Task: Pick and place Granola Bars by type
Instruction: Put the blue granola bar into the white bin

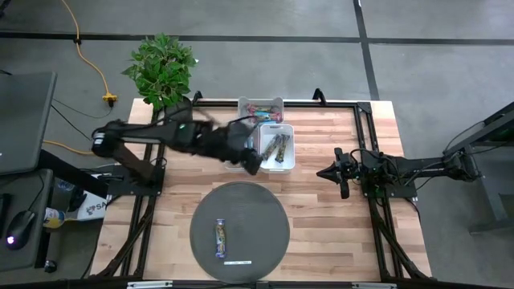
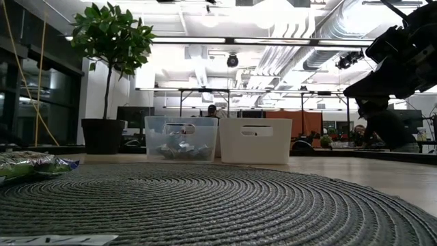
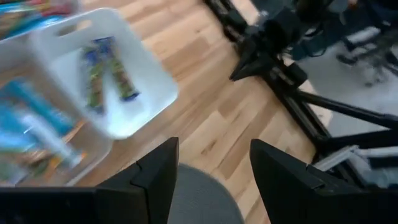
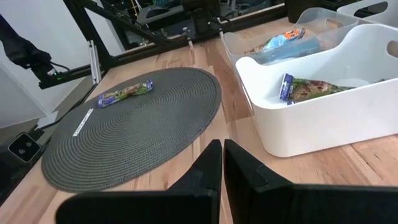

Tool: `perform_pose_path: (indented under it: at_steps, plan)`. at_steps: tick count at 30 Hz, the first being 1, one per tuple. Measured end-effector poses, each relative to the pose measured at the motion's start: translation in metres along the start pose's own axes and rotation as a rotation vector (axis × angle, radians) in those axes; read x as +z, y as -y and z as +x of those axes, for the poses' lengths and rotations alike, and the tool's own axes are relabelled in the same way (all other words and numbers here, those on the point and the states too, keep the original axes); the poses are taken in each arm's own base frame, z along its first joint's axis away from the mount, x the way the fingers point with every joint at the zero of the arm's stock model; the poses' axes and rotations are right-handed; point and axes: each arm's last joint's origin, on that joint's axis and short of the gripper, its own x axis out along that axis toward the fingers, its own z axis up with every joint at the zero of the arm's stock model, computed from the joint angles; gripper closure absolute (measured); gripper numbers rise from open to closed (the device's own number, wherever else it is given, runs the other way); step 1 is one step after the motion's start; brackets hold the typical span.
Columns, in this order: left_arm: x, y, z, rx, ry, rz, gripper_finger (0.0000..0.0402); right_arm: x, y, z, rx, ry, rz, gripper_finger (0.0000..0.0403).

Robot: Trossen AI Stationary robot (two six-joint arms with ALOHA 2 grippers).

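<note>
Granola Bars: one on round grey mat; two in white bin. Left end effector open, empty, beside bin. Right end effector closed, empty, waiting above desk.

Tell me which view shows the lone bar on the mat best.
The right wrist view: the bar lies whole and unobstructed on the mat, its green wrapper with blue ends plain. The high view shows it small from above. The low view catches only its edge at the picture's side. The left wrist view misses it.
</note>
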Motion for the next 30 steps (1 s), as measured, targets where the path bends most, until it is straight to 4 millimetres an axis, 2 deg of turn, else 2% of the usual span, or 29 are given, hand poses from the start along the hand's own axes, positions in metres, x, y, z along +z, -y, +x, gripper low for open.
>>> perform_pose_path:
  at_steps: [6, 14, 20, 24, 30]
  plan:
    - [-0.044, 0.010, -0.045, 0.105, 0.050, -0.071, 0.0207, 0.000, 0.000, 0.000, 0.000, 0.000, 0.000, 0.0402]
    - [-0.108, 0.014, -0.076, 0.231, 0.038, -0.244, 0.0207, 0.000, 0.000, 0.000, -0.001, -0.002, 0.000, 0.0402]
    - [-0.152, 0.018, -0.085, 0.296, 0.010, -0.357, 0.0207, 0.000, 0.000, 0.000, 0.000, 0.000, 0.000, 0.0402]
    - [-0.178, 0.023, -0.084, 0.338, -0.019, -0.411, 0.0207, 0.000, 0.000, 0.000, 0.000, 0.000, 0.000, 0.0402]
    - [-0.216, 0.028, -0.068, 0.474, -0.102, -0.470, 0.0207, 0.000, 0.000, 0.000, 0.000, 0.000, 0.000, 0.0402]
